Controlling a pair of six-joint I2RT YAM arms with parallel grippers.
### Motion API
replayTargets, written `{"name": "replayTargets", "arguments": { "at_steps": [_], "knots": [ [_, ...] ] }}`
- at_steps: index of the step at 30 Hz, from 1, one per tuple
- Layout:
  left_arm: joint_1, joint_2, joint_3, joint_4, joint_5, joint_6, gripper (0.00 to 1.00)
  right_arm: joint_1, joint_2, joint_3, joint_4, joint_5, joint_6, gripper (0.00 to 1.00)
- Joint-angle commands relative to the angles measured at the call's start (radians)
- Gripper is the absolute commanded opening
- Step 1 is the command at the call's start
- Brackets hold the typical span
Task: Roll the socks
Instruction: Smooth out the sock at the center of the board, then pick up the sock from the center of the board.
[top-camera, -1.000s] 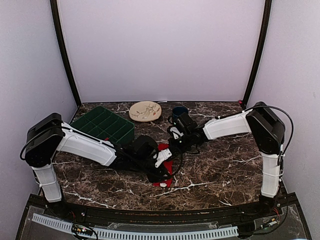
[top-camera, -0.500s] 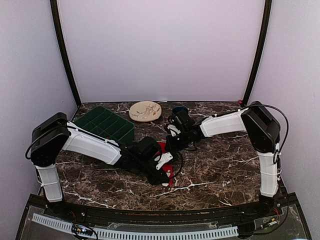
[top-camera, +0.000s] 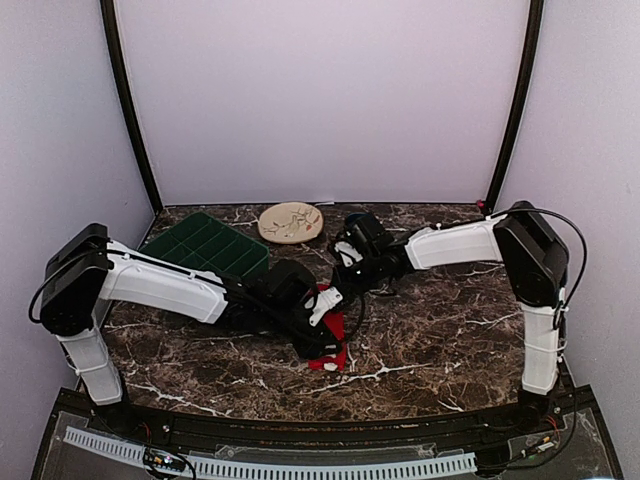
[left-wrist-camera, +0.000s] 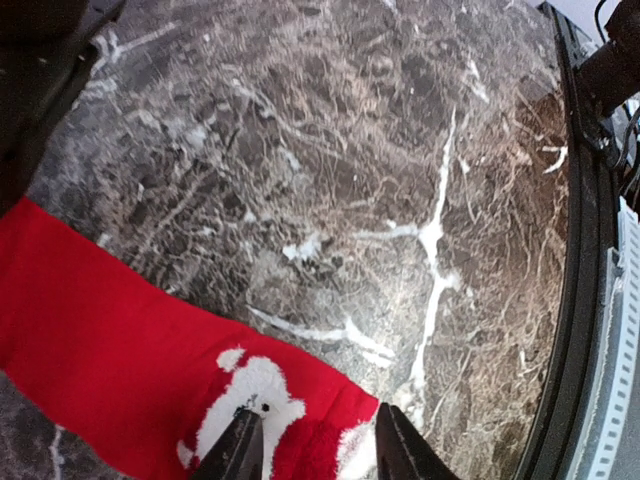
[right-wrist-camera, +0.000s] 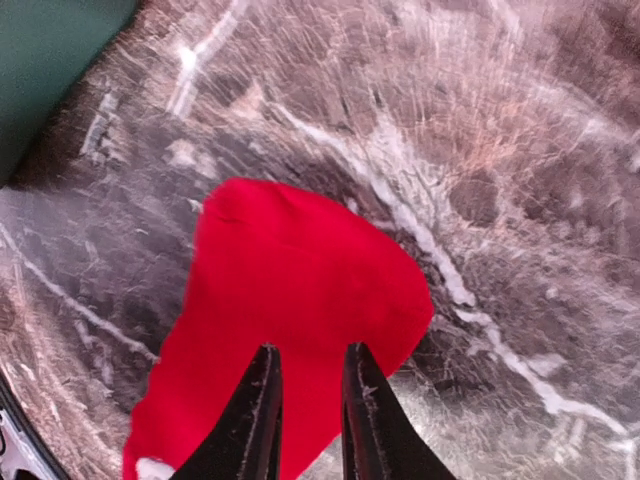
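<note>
The socks (top-camera: 336, 326) show as one bright red strip lying flat at the table's middle; I cannot tell two apart. In the left wrist view the red fabric (left-wrist-camera: 110, 340) ends in a white patterned patch right under my left gripper (left-wrist-camera: 315, 445). Its jaws stand apart over that end, holding nothing. From above, the left gripper (top-camera: 335, 342) is at the sock's near end. My right gripper (right-wrist-camera: 310, 400) hovers over the rounded plain red end (right-wrist-camera: 300, 270), jaws narrowly apart with fabric showing in the gap. In the top view the right gripper (top-camera: 347, 274) is at the sock's far end.
A green compartment tray (top-camera: 205, 248) stands at the back left, and its corner (right-wrist-camera: 50, 60) shows in the right wrist view. A cream plate (top-camera: 290, 221) and a dark blue cup (top-camera: 358, 222) stand at the back. The table's front rim (left-wrist-camera: 575, 300) runs close to the left gripper.
The left arm's shoulder swung left and its gripper rose slightly over the sock. The right gripper drew a little toward the back. The sock has stayed in place.
</note>
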Motion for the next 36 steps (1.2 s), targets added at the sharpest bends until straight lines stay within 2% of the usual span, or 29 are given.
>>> {"name": "replayTargets", "arguments": {
  "at_steps": [1, 8, 12, 14, 15, 16, 17, 18, 19, 20, 21, 22, 24, 27, 33, 36],
  "knots": [
    [-0.004, -0.153, -0.048, 0.033, -0.065, -0.015, 0.41, -0.010, -0.121, -0.010, 0.032, 0.024, -0.043, 0.23],
    [-0.004, -0.368, -0.201, 0.176, -0.185, 0.054, 0.44, -0.007, -0.294, -0.088, 0.095, 0.081, -0.114, 0.38],
    [-0.002, -0.477, -0.253, 0.270, -0.305, 0.116, 0.52, -0.010, -0.399, -0.146, 0.180, 0.175, -0.159, 0.53],
    [-0.001, -0.500, -0.265, 0.306, -0.357, 0.137, 0.57, -0.020, -0.451, -0.200, 0.285, 0.261, -0.120, 0.59],
    [0.000, -0.506, -0.266, 0.318, -0.371, 0.144, 0.57, -0.027, -0.487, -0.249, 0.351, 0.296, -0.088, 0.68],
    [0.002, -0.509, -0.266, 0.328, -0.385, 0.138, 0.54, -0.035, -0.516, -0.292, 0.420, 0.306, -0.076, 0.73],
    [0.003, -0.509, -0.266, 0.334, -0.406, 0.126, 0.43, -0.046, -0.536, -0.330, 0.484, 0.328, -0.042, 0.92],
    [0.005, -0.506, -0.264, 0.334, -0.429, 0.117, 0.29, -0.059, -0.547, -0.351, 0.528, 0.314, -0.029, 0.98],
    [0.011, -0.504, -0.262, 0.331, -0.441, 0.111, 0.20, -0.078, -0.551, -0.360, 0.550, 0.288, -0.010, 1.00],
    [0.021, -0.500, -0.259, 0.320, -0.432, 0.103, 0.19, -0.097, -0.554, -0.359, 0.559, 0.253, 0.012, 1.00],
    [0.042, -0.497, -0.256, 0.305, -0.402, 0.091, 0.24, -0.119, -0.557, -0.361, 0.571, 0.208, 0.025, 0.99],
    [0.065, -0.494, -0.251, 0.291, -0.359, 0.074, 0.39, -0.137, -0.564, -0.372, 0.592, 0.156, 0.027, 1.00],
    [0.120, -0.490, -0.247, 0.248, -0.299, 0.011, 0.79, -0.159, -0.577, -0.393, 0.646, 0.101, 0.016, 1.00],
    [0.153, -0.520, -0.310, 0.300, -0.256, -0.023, 0.97, -0.161, -0.577, -0.371, 0.612, 0.085, -0.073, 1.00],
    [0.154, -0.524, -0.338, 0.314, -0.300, -0.018, 0.99, -0.160, -0.587, -0.353, 0.517, 0.170, -0.155, 0.91],
    [0.154, -0.498, -0.329, 0.307, -0.315, -0.018, 0.95, -0.147, -0.570, -0.291, 0.358, 0.141, -0.196, 0.87]
  ]
}}
